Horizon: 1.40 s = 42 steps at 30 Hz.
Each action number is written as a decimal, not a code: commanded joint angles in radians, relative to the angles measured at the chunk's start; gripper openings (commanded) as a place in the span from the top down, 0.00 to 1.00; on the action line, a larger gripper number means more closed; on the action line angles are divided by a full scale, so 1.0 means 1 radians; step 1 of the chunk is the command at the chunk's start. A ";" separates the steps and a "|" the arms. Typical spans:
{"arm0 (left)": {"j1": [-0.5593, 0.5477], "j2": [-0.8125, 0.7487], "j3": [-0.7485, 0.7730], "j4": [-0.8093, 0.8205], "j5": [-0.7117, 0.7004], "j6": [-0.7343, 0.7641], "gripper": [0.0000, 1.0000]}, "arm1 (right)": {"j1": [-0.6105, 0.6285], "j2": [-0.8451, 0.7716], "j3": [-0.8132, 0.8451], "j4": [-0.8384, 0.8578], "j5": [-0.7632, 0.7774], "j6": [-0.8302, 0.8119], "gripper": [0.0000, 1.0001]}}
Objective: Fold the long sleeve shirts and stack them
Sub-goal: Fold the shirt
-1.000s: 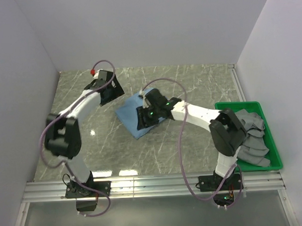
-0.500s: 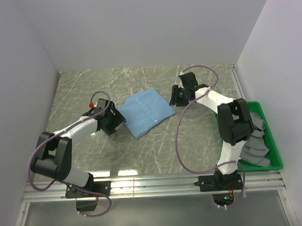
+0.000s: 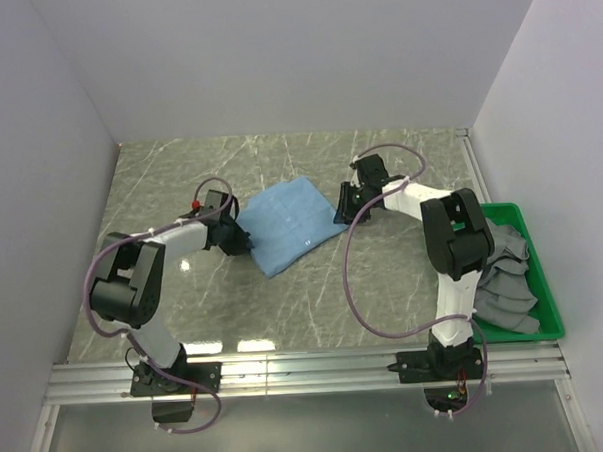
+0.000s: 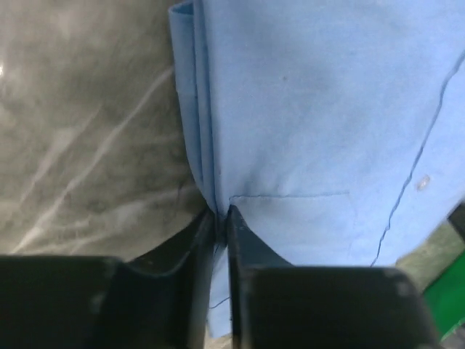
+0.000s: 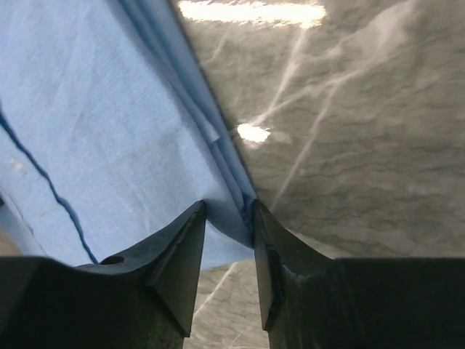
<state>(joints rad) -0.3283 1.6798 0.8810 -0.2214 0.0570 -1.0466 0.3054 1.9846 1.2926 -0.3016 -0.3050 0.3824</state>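
Note:
One long sleeve shirt, plain light blue and folded into a rectangle, lies on the marble table at the middle. My left gripper is at its left edge. In the left wrist view the jaws are shut on the shirt's layered folded edge. My right gripper is at the opposite, right edge. Its jaws stand partly apart astride the shirt's folded edge, with the bunched layers against the right fingertip.
A green tray at the right of the table holds a heap of grey garments. White walls close in the table at the back and on both sides. A metal rail runs along the near edge.
The left arm swung from the back left to the shirt's left edge and its jaws closed on the fold. The right gripper left the shirt's top, went to its right edge, and its jaws narrowed.

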 commanded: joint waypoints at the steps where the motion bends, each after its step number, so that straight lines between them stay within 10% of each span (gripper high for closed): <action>1: 0.023 0.079 0.082 -0.133 -0.103 0.101 0.85 | 0.037 -0.043 -0.078 0.016 -0.077 0.044 0.62; 10: 0.149 0.239 0.387 -0.372 -0.367 0.286 0.73 | 0.228 -0.174 -0.245 0.169 -0.111 0.243 0.69; 20: 0.068 0.022 0.452 -0.357 -0.422 0.460 0.05 | 0.137 -0.412 -0.275 0.114 0.026 0.194 0.41; 29: -0.372 -0.143 0.334 -0.293 -0.483 0.615 0.07 | 0.038 -0.651 -0.404 0.050 0.155 0.161 0.05; 42: -0.693 0.147 0.378 -0.233 -0.591 0.839 0.26 | -0.048 -0.854 -0.552 0.075 0.204 0.207 0.03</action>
<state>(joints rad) -1.0111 1.7996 1.2114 -0.4759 -0.4877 -0.2958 0.2806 1.1801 0.7547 -0.2481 -0.1463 0.5690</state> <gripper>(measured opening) 0.750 0.972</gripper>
